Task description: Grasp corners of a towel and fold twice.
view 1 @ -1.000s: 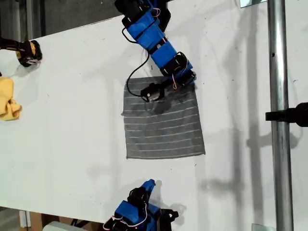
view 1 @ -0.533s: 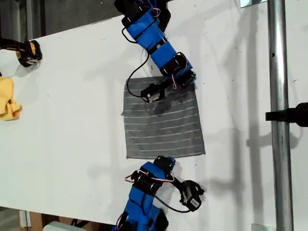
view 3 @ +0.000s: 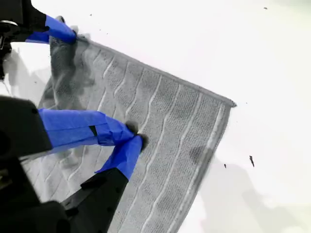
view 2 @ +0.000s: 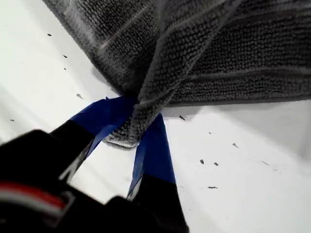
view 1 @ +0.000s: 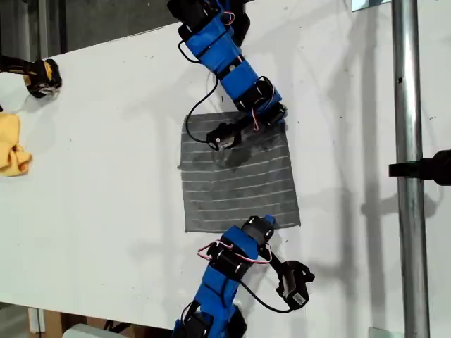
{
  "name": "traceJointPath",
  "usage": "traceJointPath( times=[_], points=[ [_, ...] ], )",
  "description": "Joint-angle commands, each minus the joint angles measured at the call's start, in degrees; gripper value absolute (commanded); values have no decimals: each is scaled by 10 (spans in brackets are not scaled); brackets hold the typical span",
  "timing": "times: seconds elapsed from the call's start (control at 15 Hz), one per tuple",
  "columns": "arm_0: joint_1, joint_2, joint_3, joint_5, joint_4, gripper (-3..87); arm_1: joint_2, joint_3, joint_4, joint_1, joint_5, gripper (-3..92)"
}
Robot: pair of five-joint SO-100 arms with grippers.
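A bunched corner of the towel is pinched by the first gripper at the exterior view's top, while the second gripper, tips nearly closed on flat cloth, risks a missed grasp.

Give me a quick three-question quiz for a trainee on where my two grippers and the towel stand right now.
1. True or false: my first gripper is shut on a bunched bit of the towel.
2. Pick one: in the exterior view, my second gripper is at the towel's A) edge toward the view's top, B) edge toward the view's bottom, C) centre.
3. Short answer: what lies on the table at the exterior view's left edge, apart from the towel?

Key: 1 true. 2 B. 3 the yellow cloth.
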Motion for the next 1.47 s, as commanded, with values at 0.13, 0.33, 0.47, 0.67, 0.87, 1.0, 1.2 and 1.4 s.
traceJointPath(
  times=[0.13, 0.33, 0.47, 0.67, 0.87, 1.0, 1.2, 1.4],
  points=[
    [25, 9, -31, 13, 11, 272, 17, -4, 1, 8, -3, -2],
    [29, -22, -16, 57, 12, 305, 18, -5, -2, 10, -3, -2],
    [29, -76, -5, 58, 6, 311, 20, -6, -2, 5, 0, -2],
    [26, -159, -12, 55, -30, 309, 21, -9, -3, -2, 4, -2],
    [21, -208, -18, 44, -59, 302, 25, -14, 0, -5, 4, -2],
    [18, -229, -20, 11, -69, 217, 25, -15, 0, -5, 4, -2],
    [10, -226, -6, -42, -49, -15, 22, -17, -2, -7, 6, -2],
    [20, -208, -36, -39, -2, -15, 23, -25, 7, -10, 6, -2]
  ],
)
